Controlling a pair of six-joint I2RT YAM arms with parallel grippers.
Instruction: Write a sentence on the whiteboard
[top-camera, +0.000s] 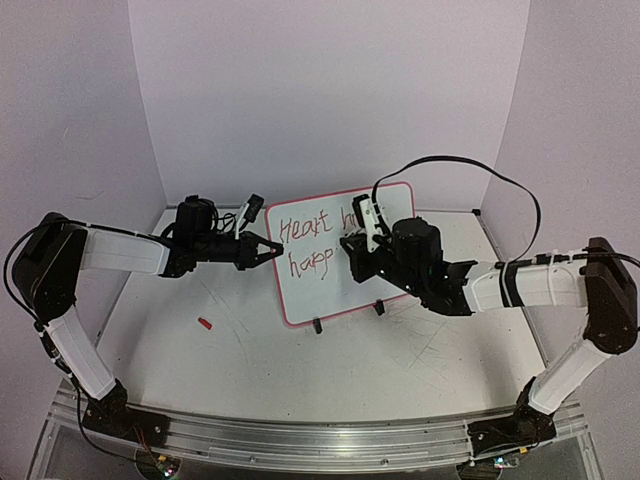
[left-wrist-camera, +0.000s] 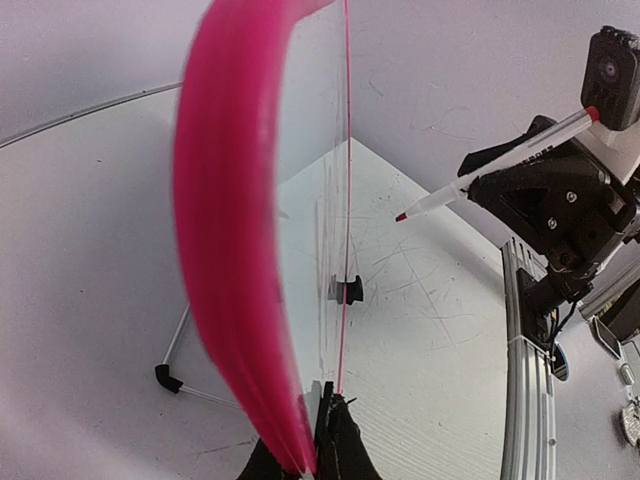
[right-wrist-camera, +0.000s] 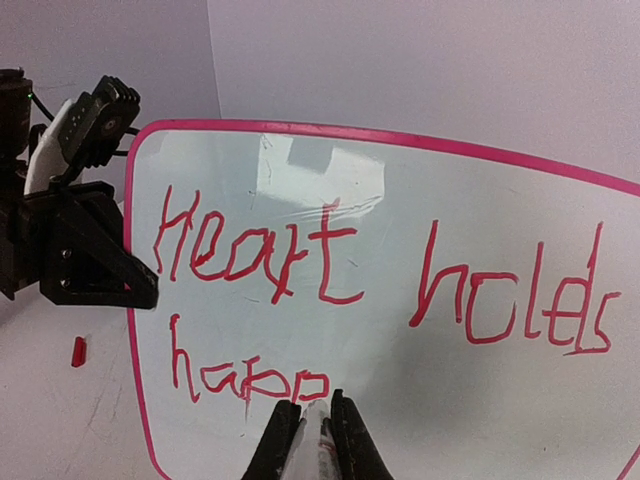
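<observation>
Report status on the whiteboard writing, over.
Left gripper shut on whiteboard edge. Right gripper shut on red marker, tip near its face. Written: Heart holds happ. Red cap lies aside, nothing blocking.

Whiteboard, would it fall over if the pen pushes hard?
Probably tippy alone: the whiteboard stands on two small feet. The left tool pinching its edge likely steadies it against the pen. It looks thin, so probably light.

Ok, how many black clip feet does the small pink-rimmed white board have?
2: one clip foot near the whiteboard's lower-left corner, the other mid-edge; the right arm covers the edge beyond.
</observation>
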